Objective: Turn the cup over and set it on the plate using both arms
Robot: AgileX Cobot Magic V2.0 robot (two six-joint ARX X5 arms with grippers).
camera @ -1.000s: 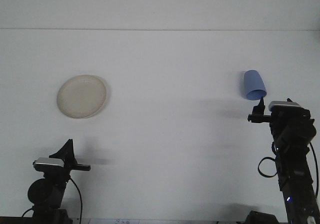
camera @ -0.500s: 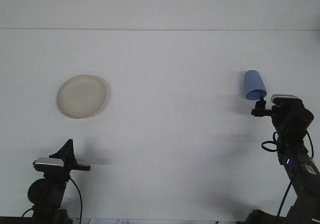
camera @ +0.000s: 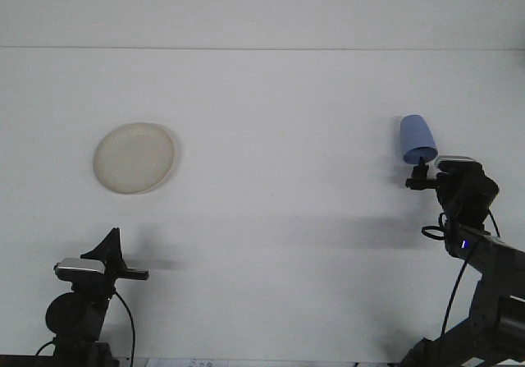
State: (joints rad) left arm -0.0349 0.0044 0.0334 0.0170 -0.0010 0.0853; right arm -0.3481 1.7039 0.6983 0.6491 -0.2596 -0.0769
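Nearest, at lower left, the left gripper (camera: 109,248) rests low over the white tabletop (camera: 279,219); its jaws cannot be told. Farther right, the right gripper (camera: 421,172), jaws likewise unclear, reaches the blue cup (camera: 417,139). The cream plate (camera: 134,158) lies far left.

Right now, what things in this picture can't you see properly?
Front view only:
- Right hand: too small and dark to tell whether it grips the tipped-over blue plastic cup or only sits beside its rim.
- Left hand: a dark silhouette, so its opening is unreadable.
- Inside of the cup: only partly visible, since the mouth faces the near edge.
- Round cream plate: its surface is too washed out for any detail.
- Both arm bases: cut off by the bottom edge.
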